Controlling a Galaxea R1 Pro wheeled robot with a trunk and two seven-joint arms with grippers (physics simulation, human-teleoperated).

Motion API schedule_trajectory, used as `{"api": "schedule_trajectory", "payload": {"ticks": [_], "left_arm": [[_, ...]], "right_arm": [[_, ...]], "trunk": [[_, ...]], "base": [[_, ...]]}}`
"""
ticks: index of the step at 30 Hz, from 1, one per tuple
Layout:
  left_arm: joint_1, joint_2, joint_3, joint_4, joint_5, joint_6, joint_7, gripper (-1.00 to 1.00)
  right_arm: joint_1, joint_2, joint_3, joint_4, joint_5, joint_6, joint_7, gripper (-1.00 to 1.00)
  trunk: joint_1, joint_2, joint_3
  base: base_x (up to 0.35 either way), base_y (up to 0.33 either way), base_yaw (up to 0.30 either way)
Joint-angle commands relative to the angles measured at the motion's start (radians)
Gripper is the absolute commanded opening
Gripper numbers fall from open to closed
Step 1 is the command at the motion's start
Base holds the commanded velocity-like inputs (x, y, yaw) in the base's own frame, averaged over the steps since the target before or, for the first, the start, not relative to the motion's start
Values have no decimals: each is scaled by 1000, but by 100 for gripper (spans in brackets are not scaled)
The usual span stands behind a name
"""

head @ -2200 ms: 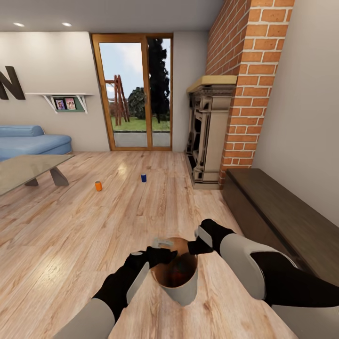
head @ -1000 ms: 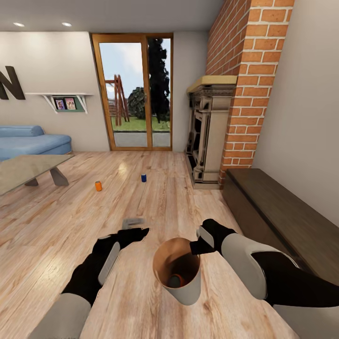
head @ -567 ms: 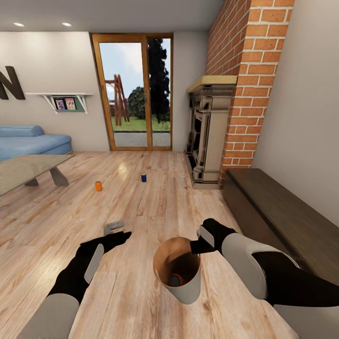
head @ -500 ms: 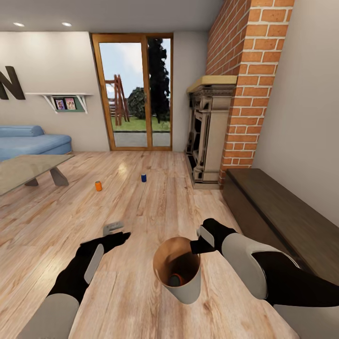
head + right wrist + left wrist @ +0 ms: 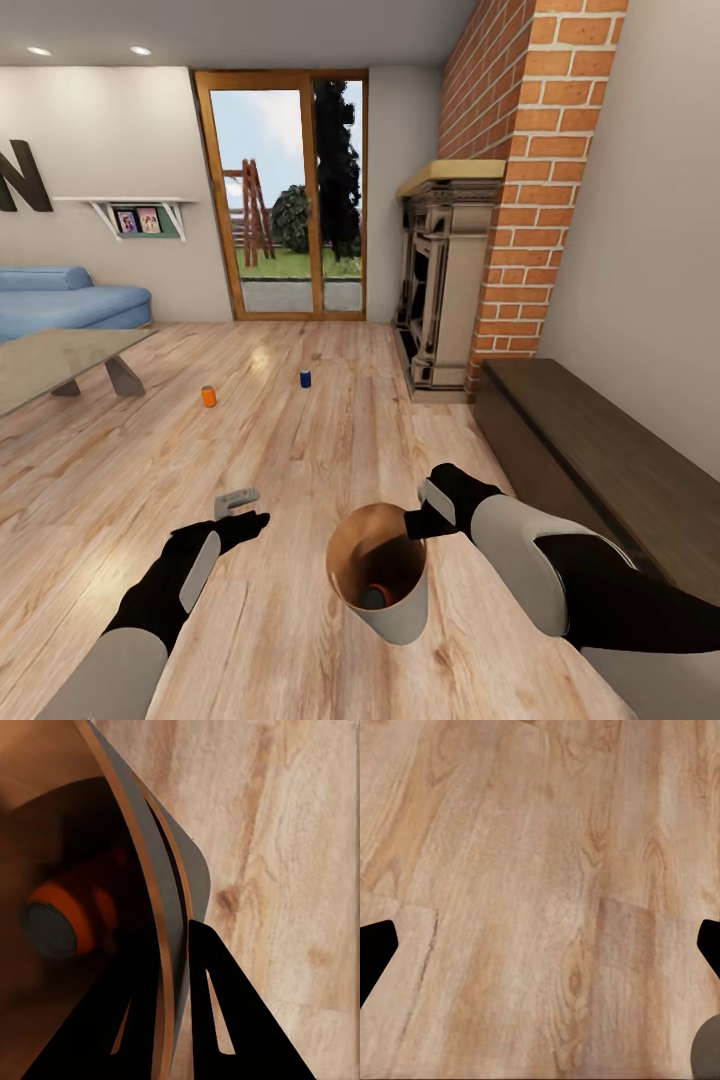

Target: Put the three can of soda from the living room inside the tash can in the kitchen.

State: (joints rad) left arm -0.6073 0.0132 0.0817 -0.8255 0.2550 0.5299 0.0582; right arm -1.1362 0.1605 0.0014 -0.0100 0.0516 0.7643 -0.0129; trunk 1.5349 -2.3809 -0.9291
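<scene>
The tash can (image 5: 392,615), grey outside and tan inside, hangs tilted just above the wooden floor in front of me. My right gripper (image 5: 415,522) is shut on its far right rim, and the right wrist view shows the fingers (image 5: 217,1020) pinching the wall (image 5: 154,862). One orange can of soda (image 5: 375,595) lies at the bottom of it (image 5: 60,922). A second orange can (image 5: 208,396) and a dark blue can (image 5: 305,378) stand on the floor farther off. My left gripper (image 5: 237,498) is open and holds nothing, left of the bin, over bare floor (image 5: 540,945).
A dark low bench (image 5: 590,450) runs along the right wall, close to my right arm. Beyond it are the fireplace (image 5: 440,280) and brick chimney (image 5: 520,180). A low grey table (image 5: 60,365) and blue sofa (image 5: 60,300) sit at the left, glass doors (image 5: 285,195) at the back.
My left gripper has drawn back from over the bin's mouth to the left and stands open. An orange can now lies in the bin. The right arm has stayed put.
</scene>
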Motion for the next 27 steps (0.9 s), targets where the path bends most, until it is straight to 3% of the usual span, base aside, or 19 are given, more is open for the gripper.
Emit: {"api": "schedule_trajectory", "payload": {"ticks": [1,6,16,27], "left_arm": [[0,2,0,6,0,0,0,100],[1,20,-1,38,1,1,-2,100],[1,28,-2,47,1,2,-6,100],[2,27,-3,46,3,0,-5,100]], "right_arm": [[0,0,-17,-1,-16,-1,4,-100],[0,0,-17,-1,-15,-1,4,-100],[0,0,-18,-1,-15,-3,5,-100],[0,0,-19,-1,-16,-13,6,-100]], "trunk": [[0,0,0],[0,0,-4],[0,0,-18],[0,0,-20]], "base": [[225,93,0],[268,146,0],[263,204,0],[50,43,0]]}}
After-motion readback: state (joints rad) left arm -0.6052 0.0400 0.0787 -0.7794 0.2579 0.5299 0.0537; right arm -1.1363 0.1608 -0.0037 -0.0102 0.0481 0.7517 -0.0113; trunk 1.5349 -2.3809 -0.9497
